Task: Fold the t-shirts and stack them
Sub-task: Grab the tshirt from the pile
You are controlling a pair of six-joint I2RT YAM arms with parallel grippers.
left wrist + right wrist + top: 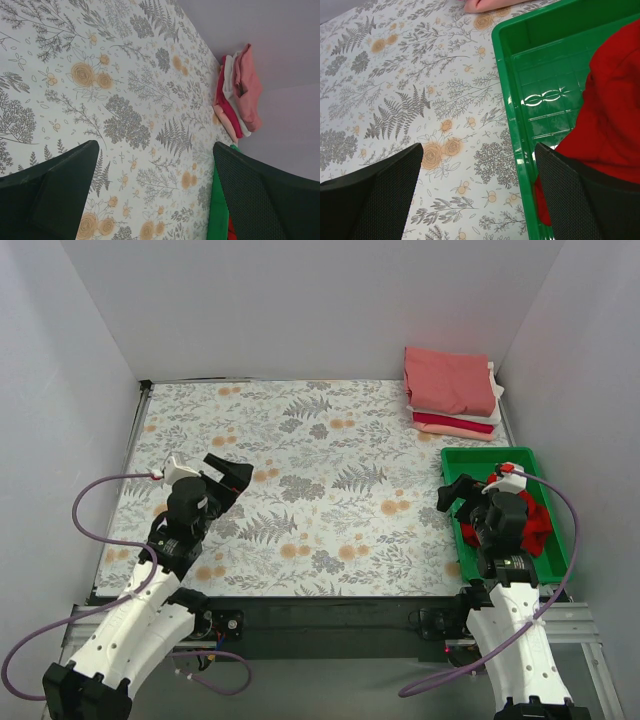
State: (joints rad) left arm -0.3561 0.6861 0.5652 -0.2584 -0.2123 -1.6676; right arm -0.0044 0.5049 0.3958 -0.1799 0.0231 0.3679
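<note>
T-shirts folded so far make a stack (452, 390) at the far right corner of the table (330, 440) in the top view. A salmon-pink one lies on top, with white, crimson and peach edges below it, fairly square. One red t-shirt (537, 525) remains, crumpled in the green tray (490, 453) just nearer than the stack. I judge the task mostly done, with one fold and one placement to go. The left gripper (235, 478) hovers over the left of the table, the right gripper (482, 492) about the tray's left rim.

From the left wrist, the jaws stand wide apart with only the table's floral pattern between them. The stack shows far off, its layers slightly fanned.

From the right wrist, the jaws are equally wide and grip nothing. One finger (585, 200) is over the tray in front of the red t-shirt, the other over the table. Whether it touches the cloth I cannot tell. The shirt looks bunched, soft and unfolded
</note>
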